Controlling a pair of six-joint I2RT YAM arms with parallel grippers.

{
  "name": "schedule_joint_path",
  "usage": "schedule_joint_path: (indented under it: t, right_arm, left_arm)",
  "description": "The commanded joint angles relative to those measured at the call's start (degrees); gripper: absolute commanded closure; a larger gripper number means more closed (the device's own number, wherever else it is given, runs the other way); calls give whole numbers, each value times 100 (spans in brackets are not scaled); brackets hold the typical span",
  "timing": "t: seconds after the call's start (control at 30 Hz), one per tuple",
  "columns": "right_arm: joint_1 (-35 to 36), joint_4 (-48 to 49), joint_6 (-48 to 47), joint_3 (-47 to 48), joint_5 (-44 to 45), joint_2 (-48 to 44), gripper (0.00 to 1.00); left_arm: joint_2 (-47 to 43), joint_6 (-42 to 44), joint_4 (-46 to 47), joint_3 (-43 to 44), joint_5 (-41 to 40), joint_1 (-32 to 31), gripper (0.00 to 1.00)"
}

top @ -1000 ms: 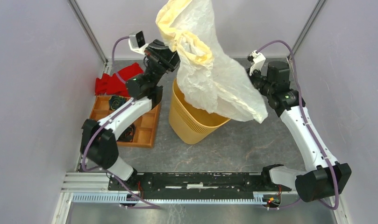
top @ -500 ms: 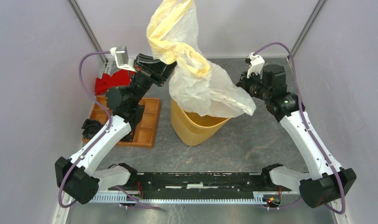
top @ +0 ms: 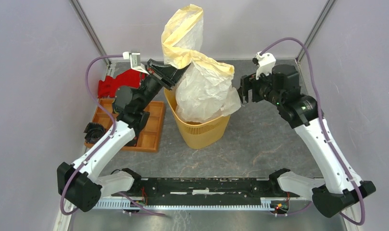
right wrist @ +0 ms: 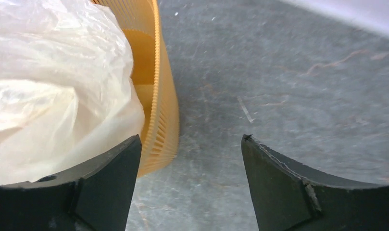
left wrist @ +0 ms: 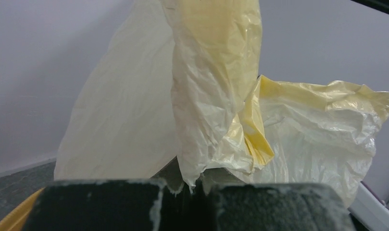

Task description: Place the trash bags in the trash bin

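Observation:
The cream-white trash bag (top: 204,94) bulges out of the top of the yellow-orange trash bin (top: 202,131), and its twisted upper end (top: 182,33) rises above the rim. My left gripper (top: 175,73) hangs over the bin's back-left rim, shut on a fold of the bag (left wrist: 216,96); the plastic is pinched between its jaws (left wrist: 198,185). Just right of the bin, my right gripper (top: 243,94) is open and holds nothing. In its wrist view the open jaws (right wrist: 190,144) frame bare floor, with the bag (right wrist: 53,96) and the bin wall (right wrist: 158,101) at the left.
A red cloth (top: 118,82) lies at the back left. In front of it sits a shallow orange compartment tray (top: 146,130) with a black object (top: 94,131) at its left edge. Grey walls close in both sides and the back.
My right gripper has opened and let go of the bag, whose right side has dropped onto the bin. The left gripper has moved down, still holding the bag.

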Motion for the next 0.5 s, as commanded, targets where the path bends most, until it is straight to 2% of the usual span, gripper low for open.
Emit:
schedule_joint_path:
  t: [0.0, 0.07, 0.1, 0.2, 0.37, 0.47]
  right_arm:
    - [-23, -599, -793, 817, 407, -306, 15]
    - [-23, -633, -948, 975, 154, -363, 14]
    - [-29, -510, -966, 951, -292, -389, 15]
    - [58, -64, -796, 746, -1614, -299, 26]
    - [470, 525, -386, 437, -1798, -185, 51]
    - [937, 1026, -147, 130, -1885, -20, 57]
  left_arm:
    - [-438, 706, -382, 109, -169, -10, 98]
    - [-546, 832, -515, 89, -218, -11, 98]
    - [-582, 907, -557, 91, -228, -12, 98]
    - [-603, 1020, -741, 149, -338, -10, 98]
    - [-628, 976, -828, 201, -386, -14, 98]
    - [-651, 944, -848, 183, -419, -10, 98]
